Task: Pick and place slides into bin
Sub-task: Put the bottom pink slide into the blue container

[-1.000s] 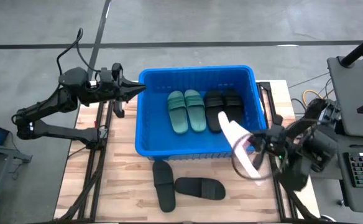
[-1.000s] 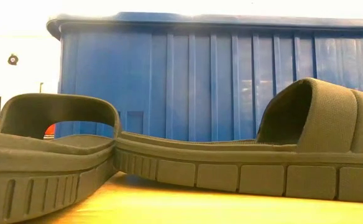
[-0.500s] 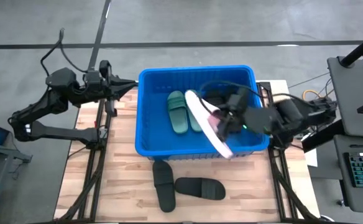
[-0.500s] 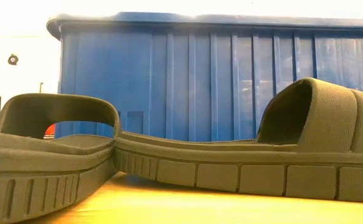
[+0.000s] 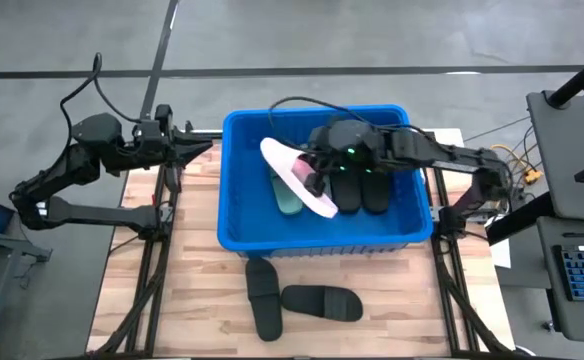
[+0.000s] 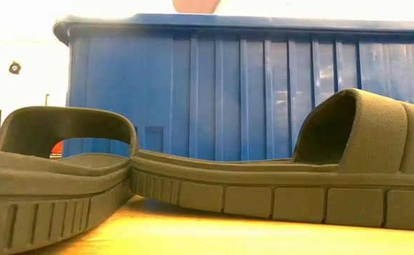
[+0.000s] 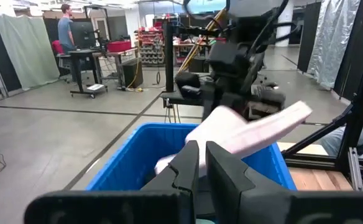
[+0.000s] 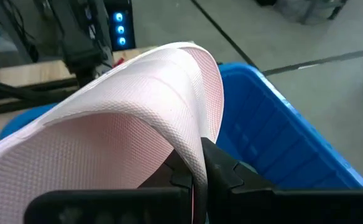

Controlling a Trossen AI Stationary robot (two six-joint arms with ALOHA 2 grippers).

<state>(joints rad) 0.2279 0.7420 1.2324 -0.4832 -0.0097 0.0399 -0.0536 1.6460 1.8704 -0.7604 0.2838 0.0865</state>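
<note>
right claw [image 5: 317, 180] pinches pink slide [image 5: 297, 177], diagonal over bin [image 5: 234, 215] | desk [image 5: 202, 300]: 2 black slides [image 5: 302, 298] | left claw [image 5: 204, 150] pressed together

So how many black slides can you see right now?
4. Two black slides lie side by side in the bin at and; two sit on the table in front of it at and. Others may be hidden under the pink slide.

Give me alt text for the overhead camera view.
The right gripper holds a pale pink slide over the blue bin, above green and black slides. Two black slides lie on the table; the left gripper waits outside the bin.
</note>
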